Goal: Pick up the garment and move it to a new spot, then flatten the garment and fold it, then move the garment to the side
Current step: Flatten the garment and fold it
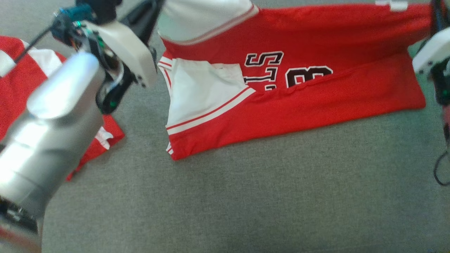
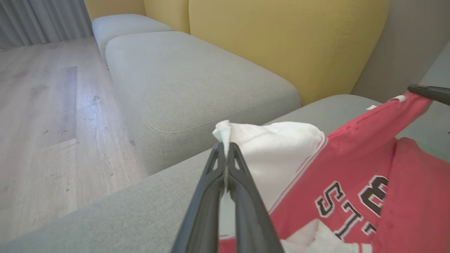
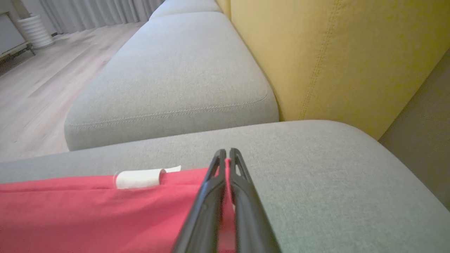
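Your left claw point(image 2: 225, 149) is pinched tight on a white corner of the jersey point(image 1: 316, 102). Your right claw point(image 3: 225, 156) is clamped on its red edge, just beside a rolled white tag point(image 3: 139, 178). Btwn them the top edge runs taut, and the lower part lies on the grey sofa seat point(image 1: 246, 196). Head view gives you the whole spread w/ black-and-white lettering, plus a 2nd red garment point(image 1: 14, 80) under the left forearm, apart from the jersey. Left wrist cam gives you the right claw's dark tips at the far corner, the yellow backrest point(image 2: 281, 45) and the wood floor point(image 2: 42, 123). Right wrist cam gives you the tag close up.
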Controlling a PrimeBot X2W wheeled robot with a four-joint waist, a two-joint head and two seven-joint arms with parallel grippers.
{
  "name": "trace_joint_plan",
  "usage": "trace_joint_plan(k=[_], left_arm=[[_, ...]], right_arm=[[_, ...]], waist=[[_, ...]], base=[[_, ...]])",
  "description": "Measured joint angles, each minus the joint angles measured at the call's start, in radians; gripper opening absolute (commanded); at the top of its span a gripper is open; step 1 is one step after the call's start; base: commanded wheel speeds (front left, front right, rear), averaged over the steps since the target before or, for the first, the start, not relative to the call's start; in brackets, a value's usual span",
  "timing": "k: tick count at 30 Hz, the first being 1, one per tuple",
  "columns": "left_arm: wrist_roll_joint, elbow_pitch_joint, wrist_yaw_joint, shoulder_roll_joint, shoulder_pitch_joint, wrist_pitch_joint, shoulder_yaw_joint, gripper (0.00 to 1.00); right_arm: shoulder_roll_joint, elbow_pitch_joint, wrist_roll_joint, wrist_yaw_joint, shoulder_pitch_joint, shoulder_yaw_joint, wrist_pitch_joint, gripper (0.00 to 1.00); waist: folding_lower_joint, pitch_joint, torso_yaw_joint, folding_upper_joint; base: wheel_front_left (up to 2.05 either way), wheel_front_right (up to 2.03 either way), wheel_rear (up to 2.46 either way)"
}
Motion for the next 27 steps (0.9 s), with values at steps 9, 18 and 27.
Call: trace_joint_plan(k=[9, 18, 27], left_arm=[[-0.11, -0.259, -0.001, 0.121, 0.153, 0.153, -0.085, 0.0], [-0.164, -0.486, 0.015, 0.234, 0.285, 0.26, -0.148, 0.0], [-0.195, -0.579, 0.045, 0.277, 0.308, 0.333, -0.173, 0.0]], right_arm=[[-0.089, -0.051, 0.14, 0.0, 0.141, 0.131, 0.129, 0.0], [-0.178, -0.106, 0.219, 0.0, 0.243, 0.253, 0.266, 0.0], [-0.228, -0.158, 0.263, 0.0, 0.279, 0.351, 0.37, 0.0]], waist=[[-0.0001, -0.094, 0.017, 0.0], [0.0, -0.133, 0.016, 0.0], [0.0, -0.149, 0.01, 0.0]], base=[[0.0, 0.0, 0.0], [0.0, 0.0, 0.0], [0.0, 0.0, 0.0]])
